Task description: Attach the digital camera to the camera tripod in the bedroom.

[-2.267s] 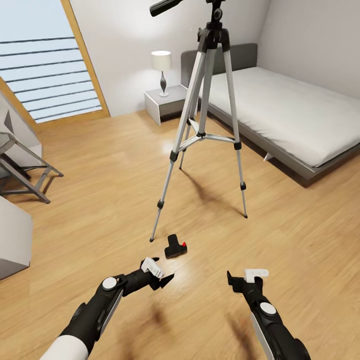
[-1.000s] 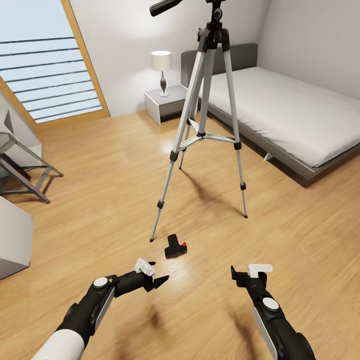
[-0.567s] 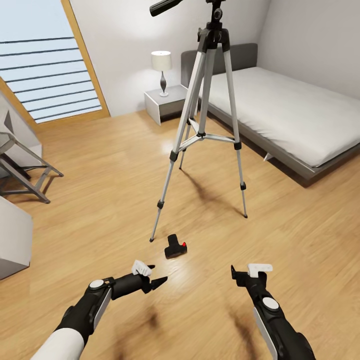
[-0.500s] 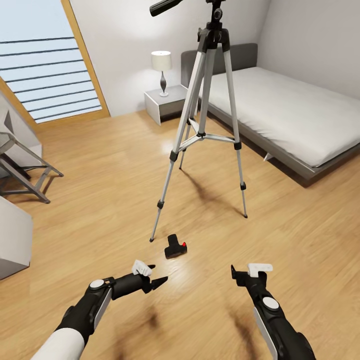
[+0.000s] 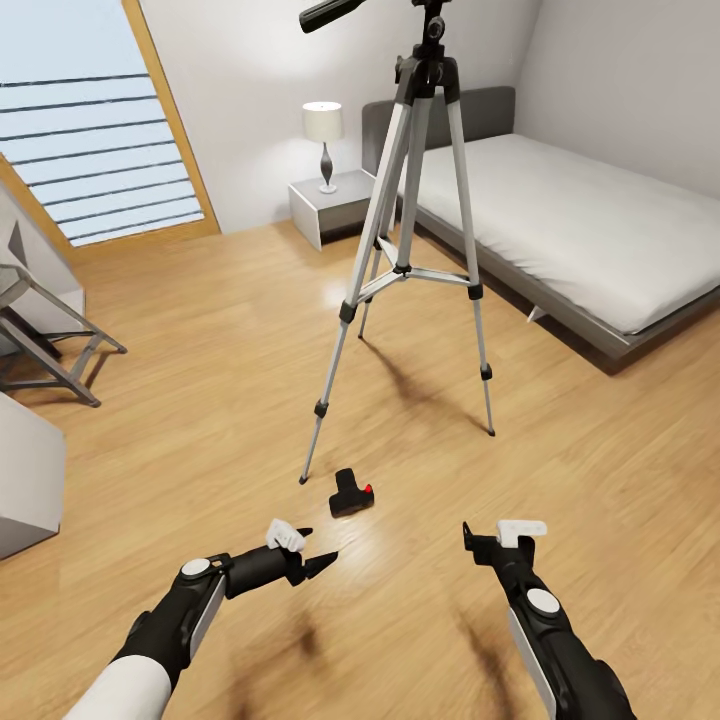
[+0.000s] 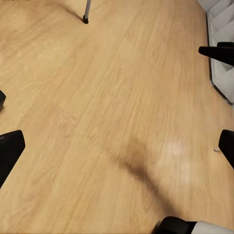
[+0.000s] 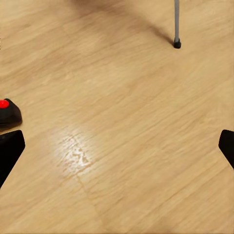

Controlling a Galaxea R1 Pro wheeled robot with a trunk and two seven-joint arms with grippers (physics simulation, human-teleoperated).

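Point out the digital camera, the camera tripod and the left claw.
digital camera (image 5: 348,494), head view, on its black body.
camera tripod (image 5: 405,215), head view, where its silver legs cross.
left claw (image 5: 304,552), head view, midway between its fingertips.

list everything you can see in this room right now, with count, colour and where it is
digital camera: 1, black with red button, on the floor beside the tripod's near foot
camera tripod: 1, silver legs, black head, standing mid-floor
bed: 1, grey, right side against the wall
nightstand: 1, pale grey, left of the bed
lamp: 1, white shade, on the nightstand
floor: light wood planks
left gripper: 1, black and white, open, above the floor near the camera
right gripper: 1, black and white, open, above the floor
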